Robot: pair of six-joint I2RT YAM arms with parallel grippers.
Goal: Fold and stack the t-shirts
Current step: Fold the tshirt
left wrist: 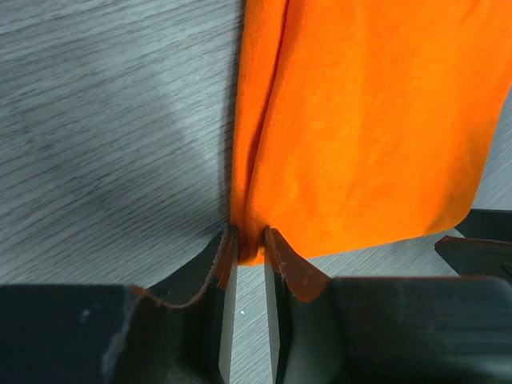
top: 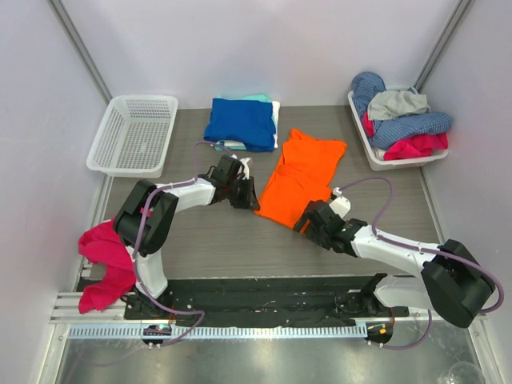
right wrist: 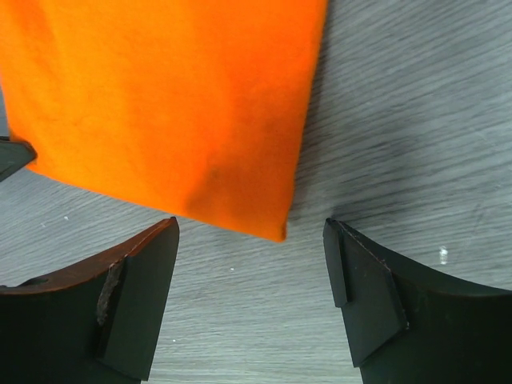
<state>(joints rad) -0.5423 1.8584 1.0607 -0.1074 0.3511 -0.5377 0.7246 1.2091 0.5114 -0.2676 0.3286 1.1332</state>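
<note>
Grey wood-grain counter [top: 200, 248], top view: orange t-shirt [top: 304, 176] lies mid-counter, folded into a long strip. Its long axis runs near-left to far-right. Left gripper [top: 248, 198] sits at its near-left corner, right gripper [top: 302, 222] at its near-right corner.

Left wrist: left gripper [left wrist: 250, 248] is clamped on the folded edge of the orange t-shirt [left wrist: 360, 120], and the cloth runs straight away from it.

Right wrist: right gripper [right wrist: 250, 240] is spread wide. The near corner of the orange t-shirt [right wrist: 160, 104] sits between the fingertips, touching neither.
</note>
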